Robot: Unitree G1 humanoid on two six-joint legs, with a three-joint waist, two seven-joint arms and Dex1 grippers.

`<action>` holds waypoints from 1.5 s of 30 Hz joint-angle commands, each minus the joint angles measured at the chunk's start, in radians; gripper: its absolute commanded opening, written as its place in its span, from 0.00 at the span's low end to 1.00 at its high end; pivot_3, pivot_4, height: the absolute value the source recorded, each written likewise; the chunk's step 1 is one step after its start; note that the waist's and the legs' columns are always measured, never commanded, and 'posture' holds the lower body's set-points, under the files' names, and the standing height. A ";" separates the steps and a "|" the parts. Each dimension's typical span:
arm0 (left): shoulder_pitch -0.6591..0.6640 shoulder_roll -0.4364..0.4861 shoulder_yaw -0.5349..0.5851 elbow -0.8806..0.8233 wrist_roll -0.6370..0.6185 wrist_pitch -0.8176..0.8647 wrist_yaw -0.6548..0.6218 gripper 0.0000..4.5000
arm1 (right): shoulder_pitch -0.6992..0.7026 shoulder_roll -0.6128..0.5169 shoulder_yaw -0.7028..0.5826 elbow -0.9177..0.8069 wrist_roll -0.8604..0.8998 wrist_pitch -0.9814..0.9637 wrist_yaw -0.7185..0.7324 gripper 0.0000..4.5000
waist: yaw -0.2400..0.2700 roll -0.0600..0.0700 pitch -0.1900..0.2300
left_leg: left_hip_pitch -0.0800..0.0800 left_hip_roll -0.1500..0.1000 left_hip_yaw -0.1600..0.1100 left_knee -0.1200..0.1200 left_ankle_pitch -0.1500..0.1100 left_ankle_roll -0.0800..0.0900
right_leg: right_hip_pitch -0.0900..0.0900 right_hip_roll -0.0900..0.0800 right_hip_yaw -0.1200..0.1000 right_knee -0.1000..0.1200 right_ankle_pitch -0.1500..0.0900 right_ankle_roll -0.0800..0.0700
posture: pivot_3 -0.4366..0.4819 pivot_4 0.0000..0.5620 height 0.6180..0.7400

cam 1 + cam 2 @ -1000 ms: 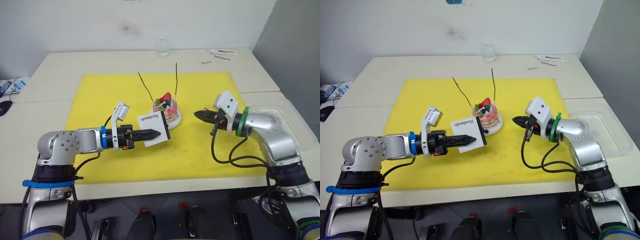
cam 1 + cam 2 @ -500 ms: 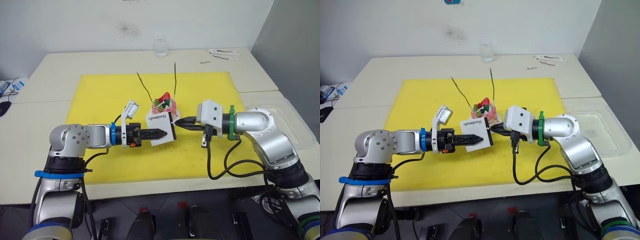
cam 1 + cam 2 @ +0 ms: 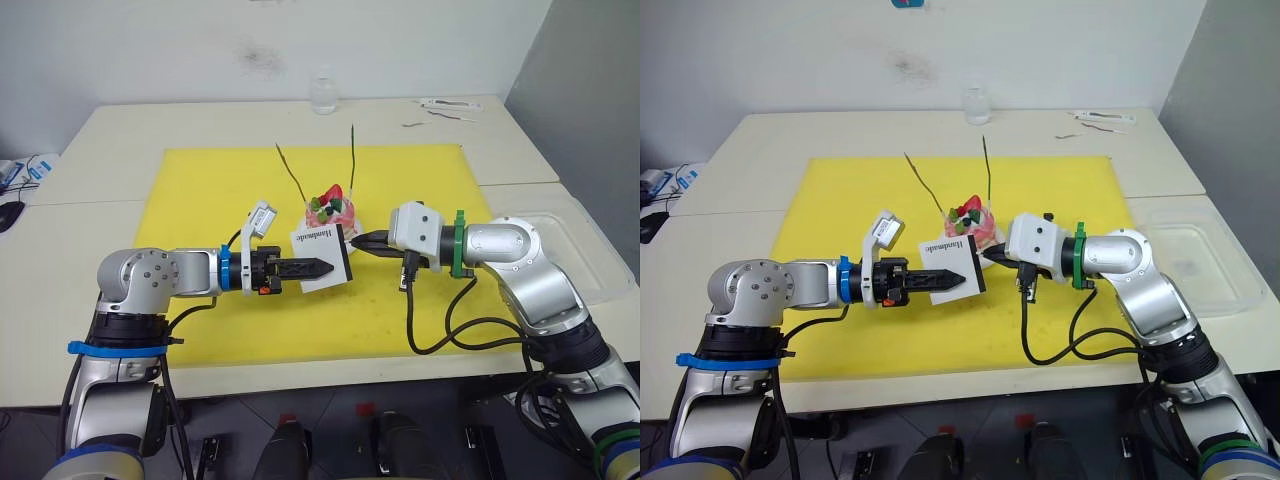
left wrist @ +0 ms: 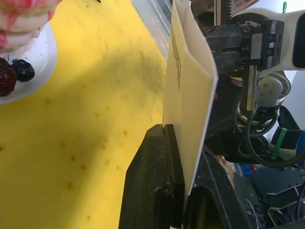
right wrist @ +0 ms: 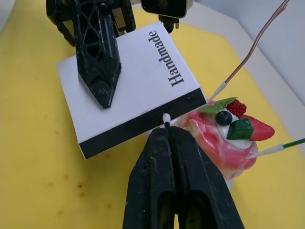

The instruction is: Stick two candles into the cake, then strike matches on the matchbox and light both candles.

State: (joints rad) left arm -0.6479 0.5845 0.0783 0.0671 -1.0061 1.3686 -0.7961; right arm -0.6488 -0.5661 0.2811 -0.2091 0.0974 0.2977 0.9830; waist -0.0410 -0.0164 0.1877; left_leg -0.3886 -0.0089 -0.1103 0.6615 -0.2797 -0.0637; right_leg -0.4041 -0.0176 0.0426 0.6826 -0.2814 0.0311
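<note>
- Left gripper (image 3: pixel 318 267) at frame centre, clamped on the matchbox (image 3: pixel 322 256) (white face up, "Handmade" along its far edge), lifted clear of the yellow mat (image 3: pixel 200 200)
- Right gripper (image 3: pixel 364 241) just right of centre, fingers pinched shut on a match (image 5: pixel 166 119), pale head at the box's dark striking edge, touching or nearly so
- Cake (image 3: pixel 332 210) on its white plate directly behind the box, close beside both grippers
- Two candles (image 3: pixel 352 152) standing in the cake, leaning apart toward the upper centre
- Broad bare mat left and in front; mat's far edge runs well behind the cake
- Clear tray (image 3: pixel 580 245) at the table's right edge, beyond the right arm
</note>
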 commanded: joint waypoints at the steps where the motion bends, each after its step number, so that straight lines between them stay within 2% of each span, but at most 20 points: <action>1: -0.016 0.000 0.022 -0.034 -0.008 0.003 -0.006 0.00 | -0.020 0.000 -0.005 -0.028 0.000 -0.003 0.003 0.01 | 0.000 0.000 0.000 | 0.000 0.000 0.000 0.000 0.000 0.000 | 0.000 0.000 0.000 0.000 0.000 0.000 | 0.48 0.27 1.00; 20: -0.019 -0.001 0.026 -0.036 -0.015 -0.006 -0.021 0.00 | -0.028 0.008 0.051 0.004 -0.047 -0.021 0.025 0.01 | 0.000 0.000 0.000 | 0.000 0.000 0.000 0.000 0.000 0.000 | 0.000 0.000 0.000 0.000 0.000 0.000 | 0.48 0.27 1.00; 25: -0.119 -0.027 0.112 0.055 -0.056 -0.006 -0.007 0.00 | 0.011 -0.172 0.124 -0.097 0.008 0.027 0.289 0.01 | 0.009 0.000 0.000 | 0.000 -0.001 0.000 0.000 0.000 0.000 | 0.000 0.000 0.000 0.000 0.000 0.000 | 0.48 0.27 1.00; 28: -0.215 -0.031 0.181 0.154 -0.065 -0.003 0.017 0.00 | -0.030 -0.251 0.047 -0.150 0.149 0.176 0.380 0.01 | 0.011 -0.001 0.000 | -0.004 -0.001 -0.004 0.002 0.000 0.000 | 0.000 0.000 -0.004 -0.001 0.000 0.000 | 0.48 0.27 1.00; 30: -0.220 -0.032 0.192 0.151 -0.065 0.010 0.018 0.00 | -0.091 -0.239 -0.002 -0.115 0.180 0.233 0.349 0.01 | 0.005 -0.001 0.000 | -0.003 -0.001 -0.002 0.002 0.000 0.000 | 0.000 0.000 -0.002 -0.001 0.000 0.001 | 0.48 0.27 1.00; 33: -0.153 -0.036 0.180 0.076 -0.074 0.038 0.019 0.00 | -0.164 -0.220 -0.049 -0.043 0.192 0.285 0.296 0.01 | -0.011 0.000 0.000 | 0.000 0.000 -0.001 0.001 0.000 0.000 | 0.000 -0.001 0.002 0.000 0.001 0.001 | 0.48 0.27 1.00; 37: -0.081 -0.018 0.161 0.006 -0.072 0.049 0.006 0.00 | -0.168 -0.201 -0.080 -0.022 0.199 0.330 0.245 0.01 | -0.008 0.000 0.000 | -0.002 0.001 -0.002 0.000 0.000 0.000 | -0.001 0.000 -0.002 0.000 0.001 0.001 | 0.48 0.27 1.00; 42: 0.012 0.056 0.127 -0.067 -0.060 0.057 -0.041 0.00 | -0.148 -0.174 -0.103 0.034 0.169 0.290 0.153 0.01 | -0.006 0.000 0.000 | -0.003 -0.001 -0.002 0.001 0.000 0.000 | -0.002 -0.002 0.001 -0.001 0.001 0.001 | 0.48 0.27 1.00; 45: 0.063 0.087 0.115 -0.106 -0.063 0.060 -0.058 0.00 | -0.173 -0.102 -0.122 0.071 0.162 0.270 0.061 0.01 | -0.006 0.000 0.000 | -0.003 -0.001 -0.002 0.001 0.000 0.000 | -0.002 -0.002 0.001 -0.001 0.001 0.001 | 0.48 0.27 1.00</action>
State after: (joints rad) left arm -0.5883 0.6545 0.1997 0.0057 -1.0573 1.4321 -0.8273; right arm -0.7948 -0.6933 0.1963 -0.1361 0.2619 0.5964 1.0959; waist -0.0474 -0.0164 0.1874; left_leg -0.3916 -0.0095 -0.1117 0.6623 -0.2797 -0.0636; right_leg -0.4062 -0.0189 0.0428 0.6821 -0.2806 0.0321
